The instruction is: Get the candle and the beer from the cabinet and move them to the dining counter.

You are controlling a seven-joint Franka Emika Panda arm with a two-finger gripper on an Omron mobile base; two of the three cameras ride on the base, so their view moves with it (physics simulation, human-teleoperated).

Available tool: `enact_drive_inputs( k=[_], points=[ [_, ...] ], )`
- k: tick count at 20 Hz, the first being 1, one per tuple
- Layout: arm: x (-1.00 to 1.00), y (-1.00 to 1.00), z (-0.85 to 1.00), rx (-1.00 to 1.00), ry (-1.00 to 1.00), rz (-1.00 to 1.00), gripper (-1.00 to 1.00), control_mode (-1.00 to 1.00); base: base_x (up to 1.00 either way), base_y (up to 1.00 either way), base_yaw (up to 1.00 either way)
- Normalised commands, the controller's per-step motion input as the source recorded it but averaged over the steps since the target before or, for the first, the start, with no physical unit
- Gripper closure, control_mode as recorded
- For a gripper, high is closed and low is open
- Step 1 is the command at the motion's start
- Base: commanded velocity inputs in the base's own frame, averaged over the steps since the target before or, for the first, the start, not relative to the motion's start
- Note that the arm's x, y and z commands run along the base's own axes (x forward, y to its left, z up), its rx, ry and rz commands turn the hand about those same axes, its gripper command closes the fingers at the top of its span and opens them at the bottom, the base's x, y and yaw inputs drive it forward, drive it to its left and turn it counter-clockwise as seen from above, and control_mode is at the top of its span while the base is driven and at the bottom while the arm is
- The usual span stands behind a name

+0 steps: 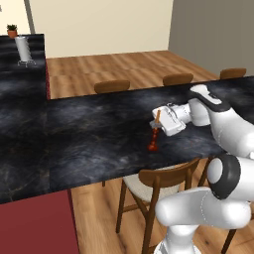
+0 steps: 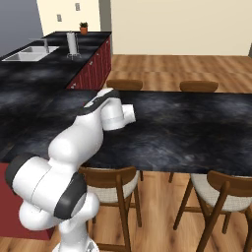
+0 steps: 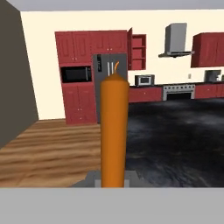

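Observation:
My gripper [image 1: 158,121] is shut on the candle [image 1: 157,117], gripping its thin orange stick about halfway up. The candle stands nearly upright over the dining counter [image 1: 99,134], with its dark red holder and round foot [image 1: 153,145] at or just above the black slab, close to the near edge. In the hand view the orange candle [image 3: 114,131] rises straight up between the fingers. Far across the room, the cabinet [image 3: 139,52] stands with its door open and its red shelves showing. The beer is out of view.
Wooden chairs stand along the near side [image 1: 154,183] [image 2: 221,189] and the far side [image 1: 111,87] of the slab. A worktop on the left carries a paper-towel stand [image 1: 24,49], a potted plant [image 2: 83,27] and a sink [image 2: 27,53].

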Motion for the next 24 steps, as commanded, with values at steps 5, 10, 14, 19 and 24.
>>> enact_drive_inputs(
  k=[5,10,14,19,24],
  points=[
    [0.0,0.2,-0.13,0.0,0.0,0.02,1.0,-1.0,0.0,0.0,0.0],
    [0.0,0.13,-0.22,0.0,0.0,0.02,1.0,-1.0,0.0,0.0,0.0],
    [0.0,0.11,-0.27,0.0,0.0,0.01,1.0,-1.0,0.0,0.0,0.0],
    [0.0,0.07,-0.19,-0.01,0.0,0.0,1.0,-1.0,0.0,0.0,0.0],
    [0.0,0.07,-0.23,-0.02,0.0,0.0,1.0,-1.0,0.0,0.0,0.0]
  ],
)
